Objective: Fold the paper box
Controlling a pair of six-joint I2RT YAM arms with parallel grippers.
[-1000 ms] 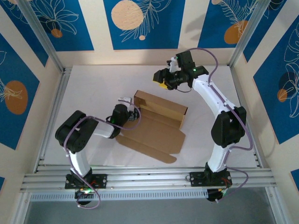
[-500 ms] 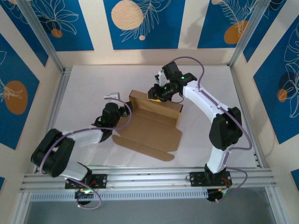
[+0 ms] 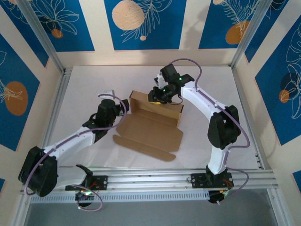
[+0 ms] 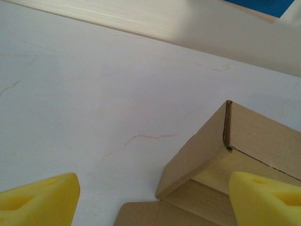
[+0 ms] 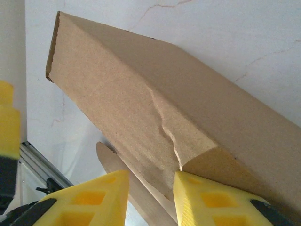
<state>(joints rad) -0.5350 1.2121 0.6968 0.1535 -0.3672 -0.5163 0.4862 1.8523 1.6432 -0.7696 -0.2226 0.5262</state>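
Brown cardboard, the paper box (image 3: 149,126), lies mid tabletop (image 3: 89,80) in the top view: rear wall and left end wall folded up, front panel and flap flat toward the arms. The left hand (image 3: 123,105) is just beside the box's left end, arm stretched out high. The right hand (image 3: 157,96) sits on the rear wall near its middle. Left wrist view: the left hand (image 4: 153,190) is spread wide and grasps nothing, with one yellow finger (image 4: 37,200) over bare tabletop (image 4: 94,84) and the other finger (image 4: 265,200) in front of the box (image 4: 256,134), whose upright corner stands between them. Right wrist view: the right hand (image 5: 150,188) has its fingers (image 5: 87,200) nearly together, a cardboard edge in the narrow gap, and the creased wall of the box (image 5: 141,103) touching the far finger (image 5: 211,197); cannot tell if it is actually clamped. Versus a second ago, the right hand has come down from behind the box onto the rear wall and is still moving. The left arm has stretched out further, its hand a bit up and left. The box has shifted slightly left.
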